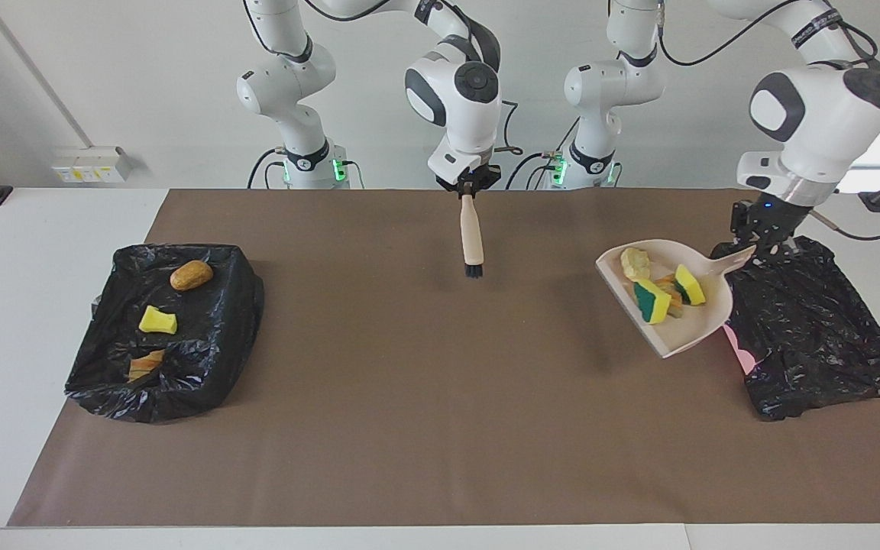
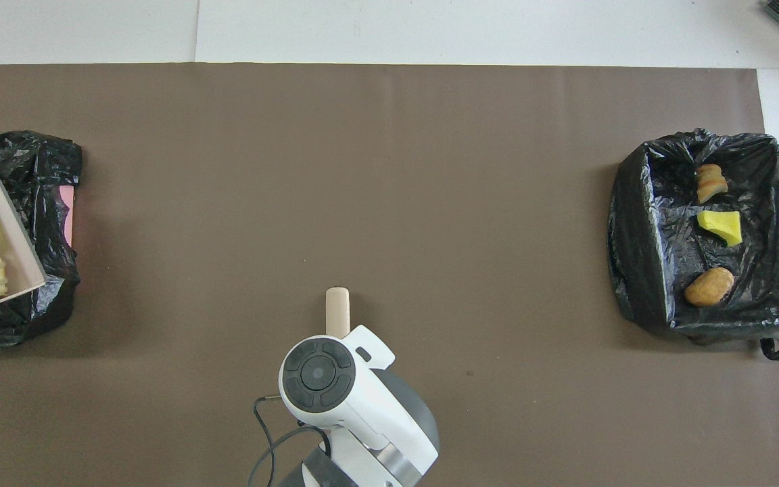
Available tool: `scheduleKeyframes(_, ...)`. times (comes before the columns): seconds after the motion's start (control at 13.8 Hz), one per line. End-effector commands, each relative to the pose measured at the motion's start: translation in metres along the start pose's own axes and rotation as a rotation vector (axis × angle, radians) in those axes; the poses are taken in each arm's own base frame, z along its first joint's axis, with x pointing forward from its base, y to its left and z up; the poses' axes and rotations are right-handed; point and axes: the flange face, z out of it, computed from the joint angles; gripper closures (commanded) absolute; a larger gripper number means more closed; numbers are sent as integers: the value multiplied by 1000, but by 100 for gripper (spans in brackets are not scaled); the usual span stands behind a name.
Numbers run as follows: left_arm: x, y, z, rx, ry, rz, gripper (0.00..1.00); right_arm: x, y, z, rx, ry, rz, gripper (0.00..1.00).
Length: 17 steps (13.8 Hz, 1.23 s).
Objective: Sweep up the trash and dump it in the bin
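1. The left gripper's (image 1: 755,246) jaws were clamped on the dustpan (image 1: 677,328) handle, the pan raised beside the black-lined bin (image 1: 814,336) at the left arm's end of the surface; the right gripper's (image 1: 469,189) jaws gripped the brush (image 1: 471,237), hanging bristles down — being lowered toward the table.
2. The pan looked stiff and light — its handle seemed the right hold.
3. The trash (image 1: 658,294) — spongy, bread-like chunks — lay loose in the pan, away from the jaws, probably apt to slide when tipped.
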Motion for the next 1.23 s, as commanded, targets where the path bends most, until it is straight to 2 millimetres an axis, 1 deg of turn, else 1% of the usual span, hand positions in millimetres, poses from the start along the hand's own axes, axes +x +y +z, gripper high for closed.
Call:
scheduleKeyframes(0.0,-34,-19,-9,33,-144,50,100,3,0,-4,-9,29,19,100)
scheduleKeyframes(0.22,-41,-28,-12,77,-312,115,100,1,2,0,-15,23,21,100)
scheduleKeyframes(0.29,-38,-31,-11,90,-363,81,100,-10,-6,9,-26,15,8,100)
scheduleKeyframes(0.36,-35,-33,-6,87,-420,60,100,-16,-10,16,-37,12,9,100)
scheduleKeyframes(0.44,-33,-33,-5,83,-474,56,100,-17,-10,19,-41,9,13,100)
scheduleKeyframes(0.51,-20,-35,-4,77,-505,89,100,-18,-9,19,-42,8,13,100)
scheduleKeyframes(0.58,-13,-37,-5,74,-545,129,100,-19,-7,22,-48,3,16,100)
scheduleKeyframes(0.65,-10,-37,-7,68,-591,159,100,-19,-6,22,-48,4,16,100)
scheduleKeyframes(0.73,-3,-39,-7,67,-613,185,100,-19,-6,22,-50,3,16,100)
scheduleKeyframes(0.8,6,-40,-7,58,-643,214,100,-19,-7,20,-58,7,11,5)
scheduleKeyframes(0.87,8,-40,-11,53,-704,239,100,-16,-8,15,-74,27,-4,0)
scheduleKeyframes(0.94,15,-41,-14,59,-758,250,100,-14,-8,10,-76,38,-9,0)
scheduleKeyframes(1.09,23,-43,-21,58,-845,281,100,-11,-12,-13,-73,36,-7,0)
scheduleKeyframes(1.16,32,-44,-25,63,-874,300,100,-8,-12,-24,-75,35,-5,0)
